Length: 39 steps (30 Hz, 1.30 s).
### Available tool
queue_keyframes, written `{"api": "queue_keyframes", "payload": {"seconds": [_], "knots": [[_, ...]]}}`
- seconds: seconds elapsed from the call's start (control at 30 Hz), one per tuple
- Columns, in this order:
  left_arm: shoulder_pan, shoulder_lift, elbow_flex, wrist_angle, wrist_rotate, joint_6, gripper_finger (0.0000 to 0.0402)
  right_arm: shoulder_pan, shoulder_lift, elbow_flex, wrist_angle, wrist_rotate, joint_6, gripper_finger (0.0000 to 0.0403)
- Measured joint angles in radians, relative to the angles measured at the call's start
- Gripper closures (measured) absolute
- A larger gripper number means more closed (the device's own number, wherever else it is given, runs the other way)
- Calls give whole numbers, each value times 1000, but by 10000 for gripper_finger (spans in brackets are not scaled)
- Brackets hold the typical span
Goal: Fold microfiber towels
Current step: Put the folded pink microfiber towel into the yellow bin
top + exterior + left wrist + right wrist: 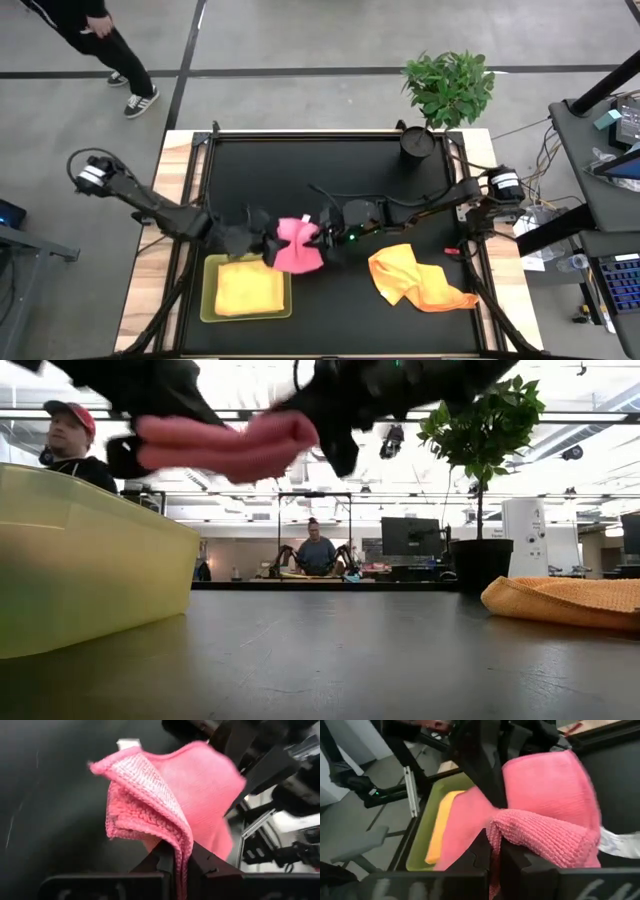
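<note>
A pink microfiber towel hangs folded and bunched above the table's middle, between my two grippers. My left gripper is shut on its left side and my right gripper on its right side. In the low view the pink towel is well clear of the tabletop. A yellow towel lies flat inside the lime-green tray at the near left. An orange towel lies crumpled on the table at the near right. My left gripper pinches a folded edge of the pink towel between its two fingers, several layers together. It comes from the table's left, slanting a little downward. The towel stands out beyond the fingers, lifted clear of the table. My right gripper pinches a bunched fold of the pink towel between its two fingers. It comes nearly level from the table's right. The cloth bulges slack past the fingers, and no part of it lies on the table.
A potted plant stands at the table's far right corner. The tray sits just below and to the left of the held towel. A person stands on the floor beyond the table's far left. Bare tabletop lies between the tray and the orange towel.
</note>
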Motion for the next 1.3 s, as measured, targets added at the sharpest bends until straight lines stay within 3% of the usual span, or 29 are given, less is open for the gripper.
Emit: {"api": "queue_keyframes", "payload": {"seconds": [0.1,0.3,0.53,0.77,1.1,1.3], "knots": [[-101,31,79,-172,-79,-89,400,36,25,36,2,7,0,394],[-236,126,234,-398,-85,-284,400,93,144,152,-1,7,10,394],[-391,227,333,-621,-21,-559,400,120,316,372,-75,-63,-36,394],[-494,249,366,-861,82,-755,400,119,494,658,-283,-77,-139,394],[-499,275,357,-1007,124,-742,400,117,731,1061,-623,-69,-189,394],[-499,332,357,-1009,133,-739,400,117,778,1169,-723,-31,-214,394]]}}
